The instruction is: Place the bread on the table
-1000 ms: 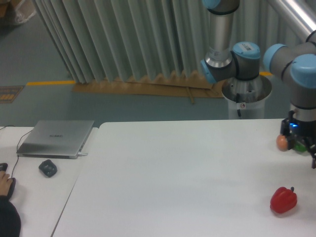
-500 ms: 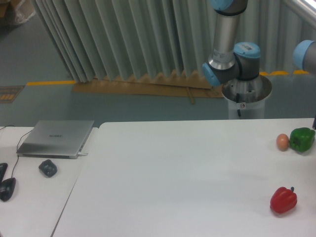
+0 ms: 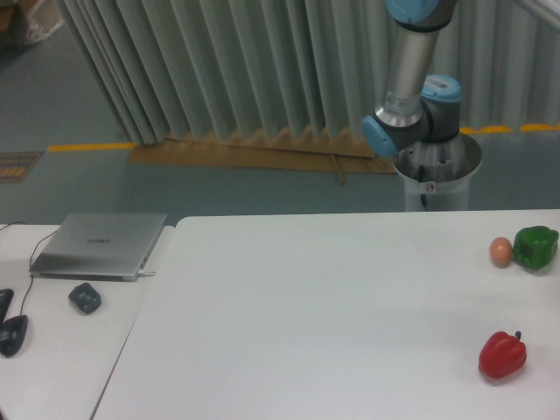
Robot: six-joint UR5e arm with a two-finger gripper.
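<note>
The white table (image 3: 332,315) carries a brown egg (image 3: 500,252), green pepper (image 3: 535,247) and red pepper (image 3: 502,354).

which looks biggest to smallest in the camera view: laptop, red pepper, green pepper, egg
1. laptop
2. red pepper
3. green pepper, close to the red one and farther from the camera, so unsure
4. egg

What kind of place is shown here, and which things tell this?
Probably a robotics lab or test room: a robot arm stands behind a white table, a desk alongside carries a closed laptop, and grey curtains screen off the area.
</note>
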